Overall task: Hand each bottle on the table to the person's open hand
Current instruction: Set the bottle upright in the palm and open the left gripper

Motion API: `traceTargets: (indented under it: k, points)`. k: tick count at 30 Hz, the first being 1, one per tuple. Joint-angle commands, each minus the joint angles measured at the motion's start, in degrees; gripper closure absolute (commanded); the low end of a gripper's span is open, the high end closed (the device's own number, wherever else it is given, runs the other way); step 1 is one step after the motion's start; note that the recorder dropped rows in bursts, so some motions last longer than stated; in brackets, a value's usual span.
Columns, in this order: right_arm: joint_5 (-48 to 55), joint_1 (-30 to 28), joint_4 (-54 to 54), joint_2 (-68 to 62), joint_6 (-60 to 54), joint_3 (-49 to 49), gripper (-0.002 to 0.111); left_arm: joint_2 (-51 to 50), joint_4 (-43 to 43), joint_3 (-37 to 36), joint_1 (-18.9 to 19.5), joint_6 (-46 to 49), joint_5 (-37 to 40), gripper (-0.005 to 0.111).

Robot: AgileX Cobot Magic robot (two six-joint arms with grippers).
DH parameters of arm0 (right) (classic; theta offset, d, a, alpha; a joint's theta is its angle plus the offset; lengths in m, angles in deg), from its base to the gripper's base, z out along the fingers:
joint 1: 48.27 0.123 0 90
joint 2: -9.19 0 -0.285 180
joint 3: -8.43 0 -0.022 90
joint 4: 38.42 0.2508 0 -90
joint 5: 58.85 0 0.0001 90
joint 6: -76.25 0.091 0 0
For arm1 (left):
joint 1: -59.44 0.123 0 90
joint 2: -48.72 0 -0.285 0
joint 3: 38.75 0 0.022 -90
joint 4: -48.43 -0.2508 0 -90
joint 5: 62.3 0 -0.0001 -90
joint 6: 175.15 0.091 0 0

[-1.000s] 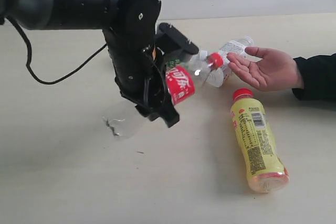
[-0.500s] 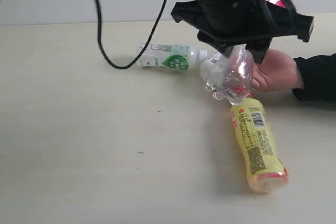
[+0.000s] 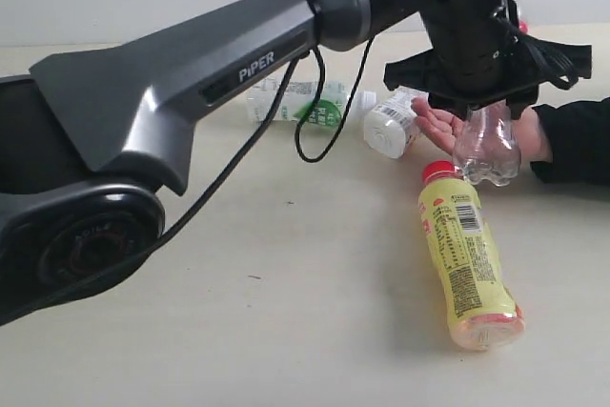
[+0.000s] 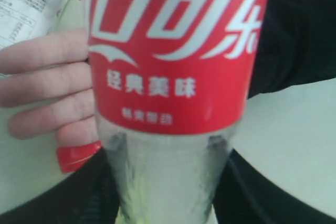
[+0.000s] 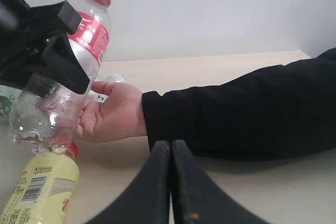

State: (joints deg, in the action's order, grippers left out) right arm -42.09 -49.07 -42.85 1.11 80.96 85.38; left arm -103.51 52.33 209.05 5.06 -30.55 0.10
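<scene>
My left gripper (image 3: 481, 102) has reached across to the right and is shut on the clear bottle with the red label (image 3: 486, 145), which hangs base down just over the person's open hand (image 3: 434, 126). In the left wrist view the red label (image 4: 173, 77) fills the upper middle of the frame, with the dark fingers (image 4: 79, 192) on either side of the bottle. The yellow bottle (image 3: 467, 264) lies on the table (image 3: 191, 331) below the hand. Further back lie the white bottle with the green label (image 3: 295, 102) and the clear bottle with the white label (image 3: 391, 126). My right gripper (image 5: 170, 145) is shut and empty, well above the table.
The person's black sleeve (image 3: 577, 140) rests on the table at the right edge. The left arm's long grey link (image 3: 191, 73) and its black cable (image 3: 324, 131) cross the left and middle of the exterior view.
The left arm has swung right with the red-labelled bottle, from the table's middle to over the open hand. The bottle has turned from tilted to base down.
</scene>
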Motion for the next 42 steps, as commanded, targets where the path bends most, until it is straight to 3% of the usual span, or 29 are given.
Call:
traceTargets:
  k: [1,5,15,17,23,27,33,42]
  points:
    - [-0.44,-0.15,-0.07,0.29,-0.09,0.27,0.108,-3.04,12.53,0.91,3.97,-0.90,-3.79,0.107]
    - [-0.44,-0.15,-0.07,0.29,-0.09,0.27,0.108,-5.17,23.44,0.91,6.52,2.33,-6.30,0.107]
    - [-0.44,-0.15,-0.07,0.29,-0.09,0.27,0.108,-7.41,24.94,0.91,7.73,2.80,-9.05,0.107]
    - [-0.44,-0.15,-0.07,0.29,-0.09,0.27,0.108,-7.51,24.94,0.91,7.86,2.80,-9.18,0.102]
    - [-0.44,-0.15,-0.07,0.29,-0.09,0.27,0.108,-7.51,25.24,0.91,7.99,2.08,-9.79,0.040]
    - [-0.44,-0.15,-0.07,0.29,-0.09,0.27,0.108,-7.40,25.24,0.91,7.99,3.52,-10.70,0.024]
    - [-0.44,-0.15,-0.07,0.29,-0.09,0.27,0.108,-6.48,24.82,0.91,8.04,3.91,-9.41,0.023]
    - [-0.57,-0.15,-0.07,0.29,-0.09,0.27,0.108,0.04,19.21,0.91,8.60,7.36,1.19,0.023]
